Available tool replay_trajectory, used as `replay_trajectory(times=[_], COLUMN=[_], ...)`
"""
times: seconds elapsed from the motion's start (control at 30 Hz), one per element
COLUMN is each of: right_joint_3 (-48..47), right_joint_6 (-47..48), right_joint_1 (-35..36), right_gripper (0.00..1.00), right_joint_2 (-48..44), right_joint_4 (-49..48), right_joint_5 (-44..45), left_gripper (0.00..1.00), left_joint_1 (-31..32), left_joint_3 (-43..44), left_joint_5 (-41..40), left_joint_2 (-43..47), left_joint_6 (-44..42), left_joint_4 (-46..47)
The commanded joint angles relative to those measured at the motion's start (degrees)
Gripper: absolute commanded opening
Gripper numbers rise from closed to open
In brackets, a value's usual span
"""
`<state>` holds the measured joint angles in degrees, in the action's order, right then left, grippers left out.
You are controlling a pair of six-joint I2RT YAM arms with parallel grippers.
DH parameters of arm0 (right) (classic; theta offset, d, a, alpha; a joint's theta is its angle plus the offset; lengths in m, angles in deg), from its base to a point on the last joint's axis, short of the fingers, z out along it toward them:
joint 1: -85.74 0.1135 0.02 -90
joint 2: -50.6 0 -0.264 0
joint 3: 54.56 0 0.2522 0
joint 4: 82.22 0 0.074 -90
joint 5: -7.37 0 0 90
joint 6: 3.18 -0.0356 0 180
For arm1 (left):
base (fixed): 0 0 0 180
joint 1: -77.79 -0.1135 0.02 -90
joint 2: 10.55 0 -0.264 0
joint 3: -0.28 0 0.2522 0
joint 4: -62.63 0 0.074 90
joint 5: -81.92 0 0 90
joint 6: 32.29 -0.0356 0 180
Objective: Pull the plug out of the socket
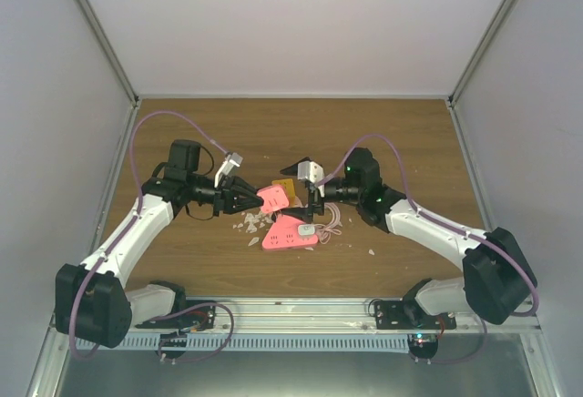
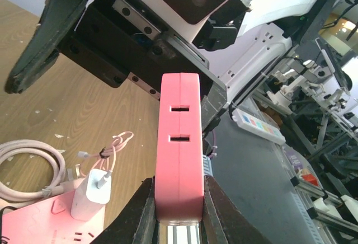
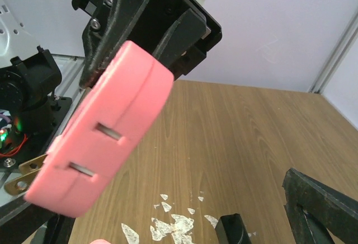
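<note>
Left gripper (image 1: pixel 253 199) clenched on pink socket block (image 2: pixel 179 143) - I see right gripper (image 3: pixel 268 216) spread wide beside it; white charger (image 2: pixel 92 192) plugged into pink power strip (image 2: pixel 53 224).

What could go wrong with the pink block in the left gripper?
The left gripper pinches the pink slotted plastic block only at one end, so it might pivot or slip. The open right gripper sits close and could knock it. The white charger plug sits untouched in the flat pink power strip.
</note>
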<state>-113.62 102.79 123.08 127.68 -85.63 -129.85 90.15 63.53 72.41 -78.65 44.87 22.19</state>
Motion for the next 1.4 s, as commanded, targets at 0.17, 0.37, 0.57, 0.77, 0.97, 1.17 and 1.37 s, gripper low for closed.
replay_trajectory(times=[0.17, 0.37, 0.57, 0.77, 0.97, 1.17, 1.37], right_joint_3=[-0.08, -0.60, -1.34, -2.05, -2.49, -3.92, -4.91], right_joint_6=[-1.09, -2.87, -4.39, -4.82, -5.15, -5.68, -5.14], right_joint_1=[0.76, 0.81, 0.81, 1.15, 1.24, 1.24, 1.16], right_gripper=[1.00, 1.00, 1.00, 1.00, 1.00, 1.00, 1.00], right_joint_2=[-0.52, -0.07, 0.76, 1.44, 1.86, 2.53, 2.68], right_joint_4=[-1.73, -2.28, -2.94, -2.96, -2.92, -2.31, -1.43], right_joint_5=[-2.48, -1.08, 1.45, 2.68, 6.71, 7.92, 9.04], left_gripper=[0.00, 0.00, 0.00, 0.00, 0.00, 0.00, 0.00], left_joint_1=[-0.64, -0.67, -0.66, -0.38, 0.24, 1.10, 2.94], left_joint_3=[-1.27, -2.43, -3.03, -3.50, -4.17, -4.37, -3.86], left_joint_5=[-1.88, -2.60, -2.74, -3.07, -3.46, -4.62, -6.39], left_joint_2=[1.43, 2.51, 2.87, 3.21, 3.99, 4.37, 4.40], left_joint_6=[0.89, 1.01, 1.04, 0.64, -0.28, -2.02, -4.50], left_joint_4=[3.63, 4.34, 4.71, 4.82, 4.55, 3.31, 1.52])
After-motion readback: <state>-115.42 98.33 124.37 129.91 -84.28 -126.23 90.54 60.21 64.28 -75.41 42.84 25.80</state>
